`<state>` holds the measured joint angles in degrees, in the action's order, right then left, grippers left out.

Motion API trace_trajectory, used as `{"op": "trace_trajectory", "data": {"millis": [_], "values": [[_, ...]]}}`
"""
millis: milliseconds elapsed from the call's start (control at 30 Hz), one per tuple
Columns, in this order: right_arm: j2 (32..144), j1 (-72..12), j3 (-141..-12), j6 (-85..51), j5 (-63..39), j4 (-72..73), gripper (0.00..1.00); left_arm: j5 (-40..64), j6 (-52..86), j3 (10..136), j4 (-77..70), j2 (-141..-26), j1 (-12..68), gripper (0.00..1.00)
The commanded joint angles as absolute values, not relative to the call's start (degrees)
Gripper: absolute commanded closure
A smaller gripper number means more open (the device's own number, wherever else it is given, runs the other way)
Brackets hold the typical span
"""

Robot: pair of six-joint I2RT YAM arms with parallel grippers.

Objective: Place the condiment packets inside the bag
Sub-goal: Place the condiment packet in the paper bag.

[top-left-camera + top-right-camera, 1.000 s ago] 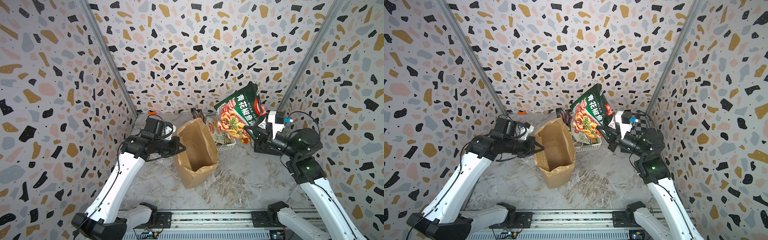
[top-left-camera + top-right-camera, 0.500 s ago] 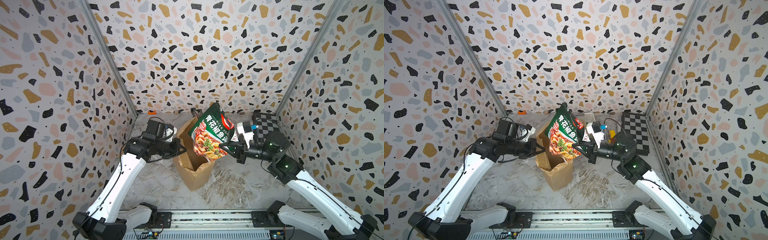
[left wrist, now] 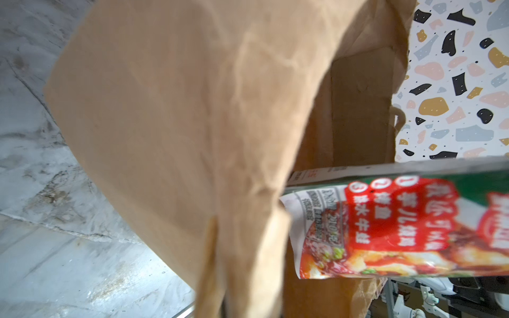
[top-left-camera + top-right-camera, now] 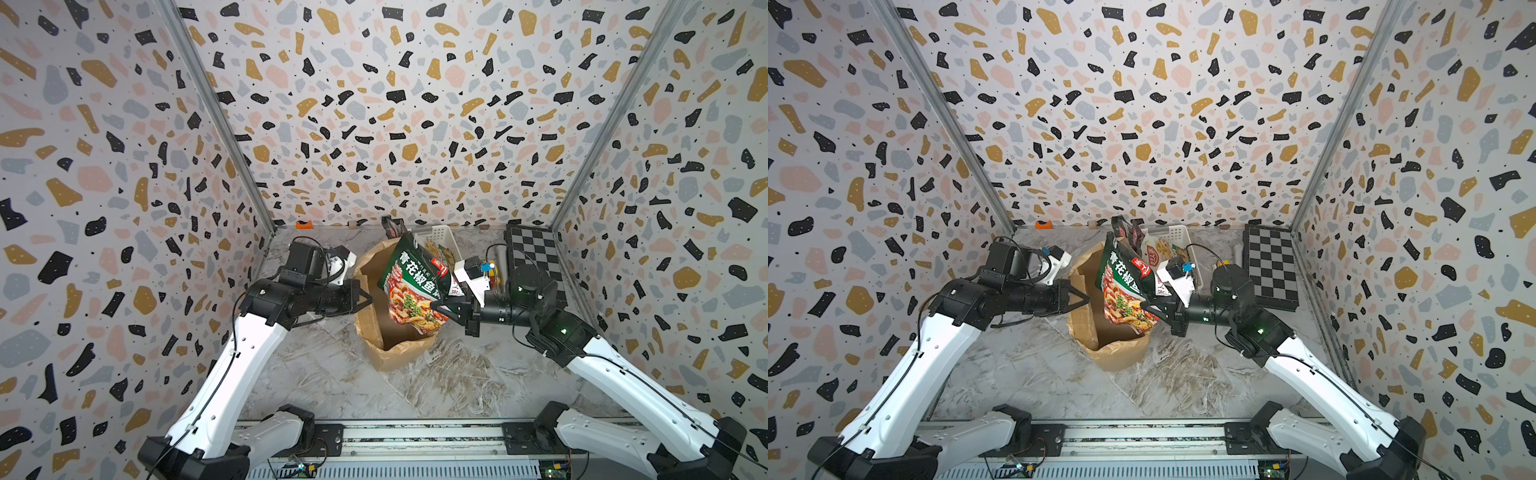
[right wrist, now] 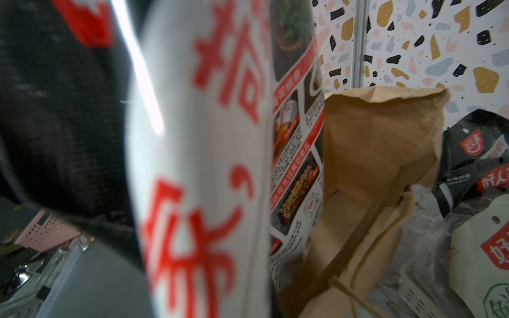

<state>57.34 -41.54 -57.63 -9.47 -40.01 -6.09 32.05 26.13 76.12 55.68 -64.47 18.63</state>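
Observation:
The brown paper bag (image 4: 388,340) (image 4: 1121,351) stands open at mid table. My left gripper (image 4: 365,297) (image 4: 1084,297) is shut on the bag's left rim; in the left wrist view the bag's paper (image 3: 192,110) hides the jaws. My right gripper (image 4: 437,308) (image 4: 1147,308) is shut on a green condiment packet (image 4: 415,286) (image 4: 1125,286), gripping its right edge. The packet (image 3: 385,228) (image 5: 206,165) hangs tilted over the bag's mouth (image 5: 371,165). A black packet (image 4: 392,226) (image 5: 473,154) and a cream one (image 4: 1158,253) (image 5: 490,247) stand in the basket behind.
A white perforated basket (image 4: 448,234) (image 4: 1179,232) sits behind the bag at the back wall. A checkered board (image 4: 536,262) (image 4: 1271,266) lies at the back right. A small orange item (image 4: 303,225) rests against the back wall. Patterned walls close in three sides.
My right arm has swung the green packet left and down, from above the basket to over the bag's mouth. The left gripper has stayed on the bag's rim.

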Motion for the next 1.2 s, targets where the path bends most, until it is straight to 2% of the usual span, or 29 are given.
{"op": "trace_trajectory", "data": {"millis": [0, 300, 667, 900, 1100, 1133, 1167], "values": [[56.2, -41.9, -63.0, 3.3, -45.3, -14.5, 1.00, 30.5, 22.0, 77.5, 55.2, -62.9, 18.4, 1.00], [60.8, -42.8, -69.7, 18.2, -48.7, -31.7, 1.00, 35.2, 18.0, 79.2, 55.8, -64.7, 18.8, 1.00], [68.5, -44.3, -82.6, 37.7, -42.8, -52.8, 1.00, 39.2, 15.8, 81.5, 52.9, -67.9, 22.9, 1.00], [69.5, -44.3, -82.2, 40.6, -44.0, -52.1, 0.97, 39.1, 14.1, 81.3, 52.8, -68.9, 24.7, 1.00], [66.0, -44.3, -74.3, 42.3, -51.1, -44.1, 0.89, 42.5, 13.8, 79.0, 49.9, -66.2, 24.7, 1.00], [65.4, -44.3, -73.4, 42.1, -51.5, -42.3, 0.86, 43.8, 14.3, 78.4, 48.8, -65.5, 24.6, 1.00], [65.0, -44.3, -72.8, 42.0, -51.9, -40.7, 0.78, 45.2, 14.9, 77.6, 47.5, -64.9, 24.6, 1.00]]}}
